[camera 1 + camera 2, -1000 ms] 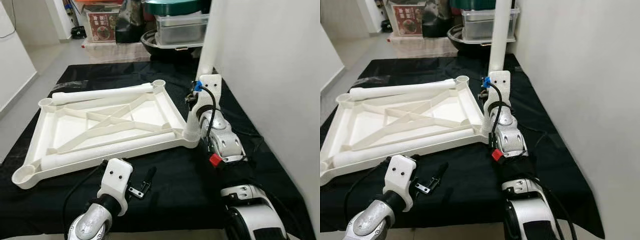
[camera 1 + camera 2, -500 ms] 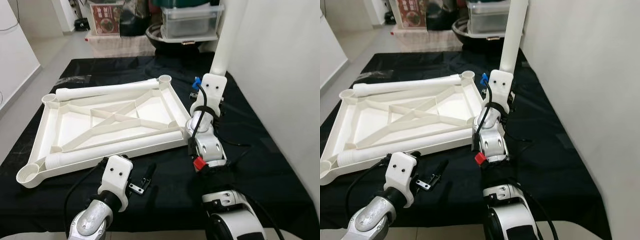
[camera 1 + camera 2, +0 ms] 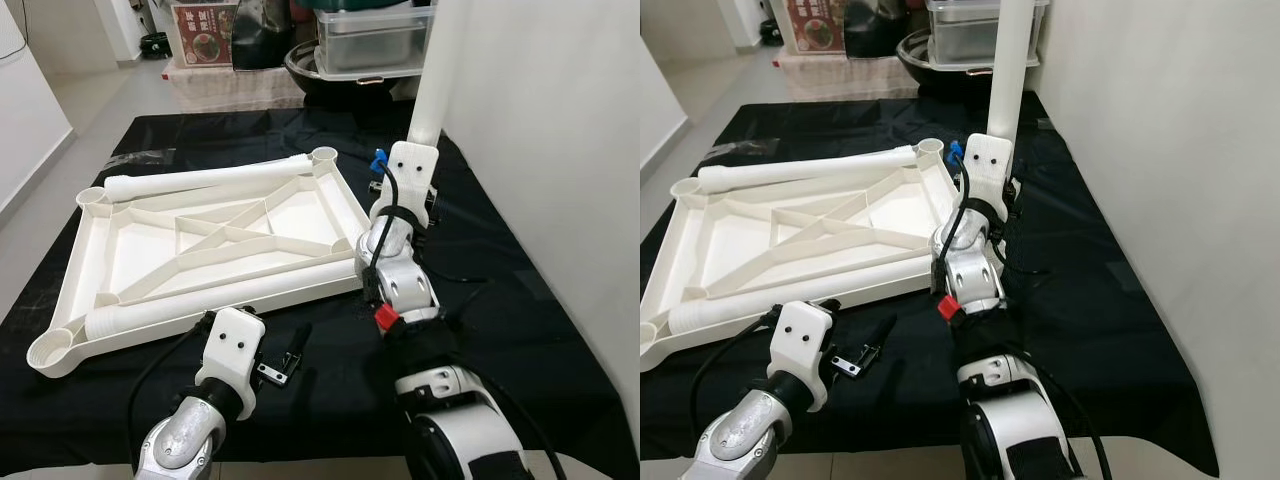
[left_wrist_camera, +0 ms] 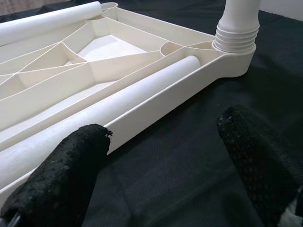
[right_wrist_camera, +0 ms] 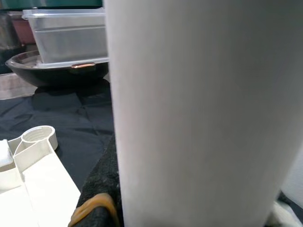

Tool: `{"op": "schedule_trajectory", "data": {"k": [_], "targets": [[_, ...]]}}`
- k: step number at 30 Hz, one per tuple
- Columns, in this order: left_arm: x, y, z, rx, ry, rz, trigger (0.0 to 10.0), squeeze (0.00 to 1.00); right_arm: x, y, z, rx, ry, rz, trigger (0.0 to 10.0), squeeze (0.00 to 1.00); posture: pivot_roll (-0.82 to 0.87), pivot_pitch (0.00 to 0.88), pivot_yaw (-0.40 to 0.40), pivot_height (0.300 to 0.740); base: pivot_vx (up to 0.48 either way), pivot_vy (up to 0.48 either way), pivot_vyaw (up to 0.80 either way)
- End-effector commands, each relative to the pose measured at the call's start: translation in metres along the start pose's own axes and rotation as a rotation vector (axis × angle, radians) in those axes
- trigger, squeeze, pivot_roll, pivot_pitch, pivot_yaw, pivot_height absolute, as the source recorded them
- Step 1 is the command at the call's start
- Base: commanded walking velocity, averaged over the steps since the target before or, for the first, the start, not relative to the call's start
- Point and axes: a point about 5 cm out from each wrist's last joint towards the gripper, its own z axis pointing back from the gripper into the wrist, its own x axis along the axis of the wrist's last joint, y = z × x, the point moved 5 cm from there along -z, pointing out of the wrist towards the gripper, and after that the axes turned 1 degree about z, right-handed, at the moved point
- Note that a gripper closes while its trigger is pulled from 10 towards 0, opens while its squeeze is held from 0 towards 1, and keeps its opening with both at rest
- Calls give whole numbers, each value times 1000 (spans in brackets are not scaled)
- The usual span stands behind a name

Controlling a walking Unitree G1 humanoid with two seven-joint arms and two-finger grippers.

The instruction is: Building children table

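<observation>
Since a second ago the camera has shifted and the right arm has swung leftward in the frame, its right gripper (image 3: 428, 165) clamped round the upright white table leg (image 3: 434, 70) at centre right, the leg standing in the near right corner socket of the upturned white tabletop (image 3: 215, 240). That tabletop lies on the black-clothed counter (image 3: 500, 260) across the left and middle of the frame, with two loose legs (image 3: 205, 180) lying along its far and near edges. At lower left the left gripper (image 4: 165, 156) hovers just off the tabletop's near edge, its black fingers (image 4: 61, 165) spread apart and holding nothing.
</observation>
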Motion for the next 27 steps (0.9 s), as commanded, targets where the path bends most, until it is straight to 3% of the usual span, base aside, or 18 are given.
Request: {"op": "schedule_trajectory", "data": {"k": [1,3,5,19,20,25,27], "targets": [[-4,-1,-1,3,10,-5,10000,0,-30,6,6,14,97,70,10000,0,125,63,-12,740,0,0,0],[-3,-2,-1,-1,8,-5,10000,0,-35,18,10,77,123,76,10000,0,125,62,-16,740,0,0,0],[-3,-2,-2,-1,6,-6,10000,0,-37,19,11,87,138,69,10000,0,129,60,-17,740,0,0,0],[-4,0,-3,1,5,-10,10000,0,-35,19,6,94,125,49,10000,0,126,56,-12,740,0,0,0],[-4,0,-3,-1,5,-11,10000,0,-34,20,6,99,119,36,10000,1000,126,54,-15,740,0,0,0],[-5,-1,-2,-3,8,-12,10000,0,-29,21,5,107,95,25,10000,1000,128,57,-15,740,0,0,0],[-5,0,-2,-2,9,-13,10000,0,-27,21,5,109,87,21,10000,0,130,55,-15,740,0,0,0]]}}
